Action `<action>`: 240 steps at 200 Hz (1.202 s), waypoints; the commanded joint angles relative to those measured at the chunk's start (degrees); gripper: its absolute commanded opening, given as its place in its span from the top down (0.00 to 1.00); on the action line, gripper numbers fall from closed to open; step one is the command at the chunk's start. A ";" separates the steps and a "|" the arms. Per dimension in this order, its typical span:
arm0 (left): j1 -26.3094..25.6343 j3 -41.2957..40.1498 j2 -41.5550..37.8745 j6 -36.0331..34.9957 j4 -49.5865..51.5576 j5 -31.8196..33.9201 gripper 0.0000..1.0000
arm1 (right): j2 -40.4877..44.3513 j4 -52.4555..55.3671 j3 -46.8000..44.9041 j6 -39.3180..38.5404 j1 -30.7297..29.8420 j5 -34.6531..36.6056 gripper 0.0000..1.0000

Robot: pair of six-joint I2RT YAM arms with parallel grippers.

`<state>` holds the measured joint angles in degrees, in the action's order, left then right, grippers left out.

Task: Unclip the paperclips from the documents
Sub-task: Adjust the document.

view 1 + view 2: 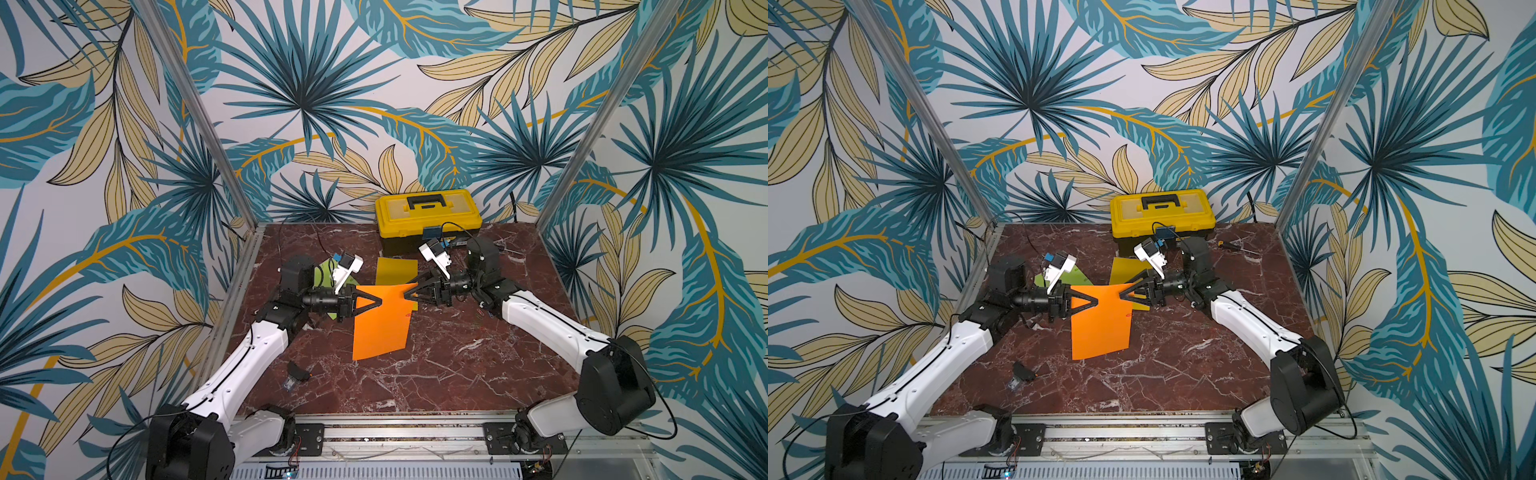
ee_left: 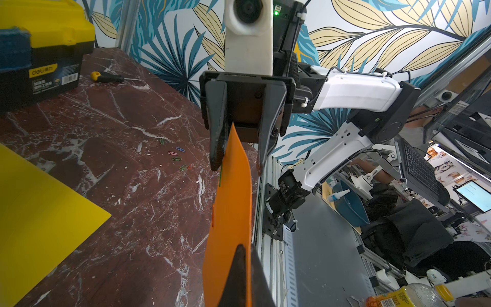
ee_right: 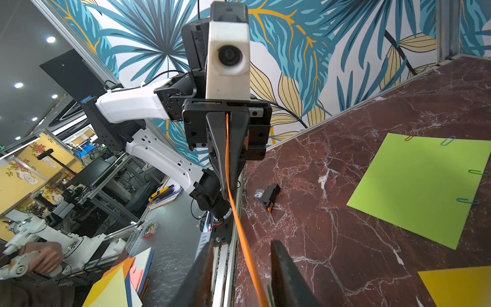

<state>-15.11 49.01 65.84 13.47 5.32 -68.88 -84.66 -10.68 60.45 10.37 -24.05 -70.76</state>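
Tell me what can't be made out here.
Lime green sheet: both top views, mostly behind left arm.
Yellow sheet: left wrist view, cut by edge.
Green clip on the orange sheet: left wrist view, partly behind right pincer.
Loose paperclips: a top view, too small to count.

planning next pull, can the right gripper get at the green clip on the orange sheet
Likely yes: the left gripper holds the orange sheet up, and the right gripper, jaws open, straddles its edge by the green clip.
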 commanded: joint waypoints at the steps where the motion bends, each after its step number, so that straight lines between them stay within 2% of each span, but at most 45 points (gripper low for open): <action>1: 0.55 0.29 0.58 -0.58 -1.03 -1.34 1.00 | -0.64 3.37 1.47 -1.94 -0.40 -1.85 0.69; 84: 0.66 -0.02 1.66 -0.38 -1.04 -1.54 1.00 | -0.06 5.34 2.48 -2.30 -0.44 -1.51 1.00; 110: 0.68 0.12 1.39 -0.08 -1.07 -0.93 1.00 | 0.06 5.67 2.37 -2.05 -0.38 -0.81 1.00; 147: 0.61 0.02 1.39 0.80 -1.09 -0.32 0.84 | 0.20 3.43 2.20 0.00 -0.46 0.16 1.00; 171: 0.69 -0.15 1.22 1.37 -1.05 -0.20 0.78 | -0.06 2.01 2.09 1.33 -0.40 0.52 1.00; 217: 0.53 0.11 1.38 1.82 -0.99 -0.20 0.76 | -0.50 -1.77 1.35 4.02 -0.47 0.36 1.00; 240: 0.27 0.60 2.15 1.90 -0.94 -0.55 0.80 | -0.50 -5.16 0.49 6.31 -0.48 0.55 1.00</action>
<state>-14.90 49.01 67.53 15.11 5.32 -69.25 -84.77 -10.79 61.82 13.74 -24.23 -70.76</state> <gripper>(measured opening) 0.222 0.047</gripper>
